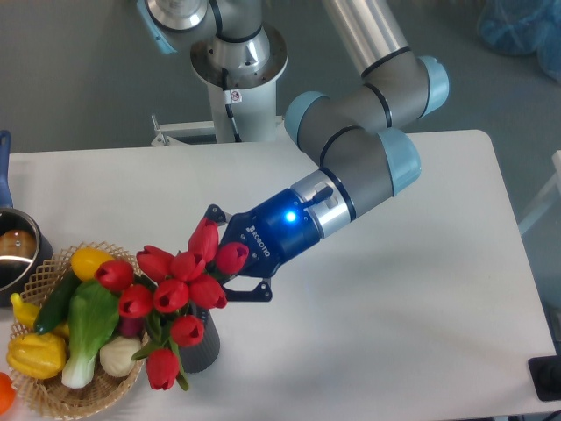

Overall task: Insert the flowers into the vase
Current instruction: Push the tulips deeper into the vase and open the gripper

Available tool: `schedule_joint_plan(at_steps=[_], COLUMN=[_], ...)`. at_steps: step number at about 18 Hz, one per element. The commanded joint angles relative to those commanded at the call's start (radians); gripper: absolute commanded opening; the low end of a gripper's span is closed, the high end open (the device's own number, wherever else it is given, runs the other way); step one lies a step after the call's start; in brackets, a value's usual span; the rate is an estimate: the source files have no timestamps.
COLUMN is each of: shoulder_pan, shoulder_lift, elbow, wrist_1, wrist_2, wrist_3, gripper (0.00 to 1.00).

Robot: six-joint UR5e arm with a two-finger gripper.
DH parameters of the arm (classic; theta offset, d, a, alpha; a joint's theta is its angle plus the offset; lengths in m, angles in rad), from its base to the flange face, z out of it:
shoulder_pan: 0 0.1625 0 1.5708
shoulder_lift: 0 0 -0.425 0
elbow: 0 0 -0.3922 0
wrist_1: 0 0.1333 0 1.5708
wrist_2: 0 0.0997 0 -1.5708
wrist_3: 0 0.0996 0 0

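Drooping red tulip flowers [175, 294] (green stems), dark vase [201, 345]

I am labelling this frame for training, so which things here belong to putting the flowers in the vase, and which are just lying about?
Part of the job:
- bunch of red tulip buds on green stems
- short dark ribbed cylinder vase, mostly hidden behind the bunch
- blue-bodied two-finger gripper, its jaws hidden by the buds

Just lying about:
- wicker basket of toy vegetables
- shiny metal pot at the left edge
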Motion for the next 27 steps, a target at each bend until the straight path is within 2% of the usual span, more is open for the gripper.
schedule_joint_plan(at_steps=[3, 7, 10, 12, 20, 27], shoulder_pan=[0.0, -0.006, -0.008, -0.008, -0.006, -0.005], shoulder_lift=[-0.003, -0.011, -0.017, -0.018, -0.017, -0.011], elbow=[-0.031, -0.032, -0.032, -0.032, -0.046, -0.052], wrist_1=[0.0, 0.0, 0.0, 0.003, 0.003, 0.003], wrist_2=[0.035, 0.066, 0.069, 0.071, 0.089, 0.112], wrist_3=[0.029, 0.029, 0.029, 0.029, 0.031, 0.031], gripper=[0.17, 0.2, 0.28, 0.37, 0.57, 0.62])
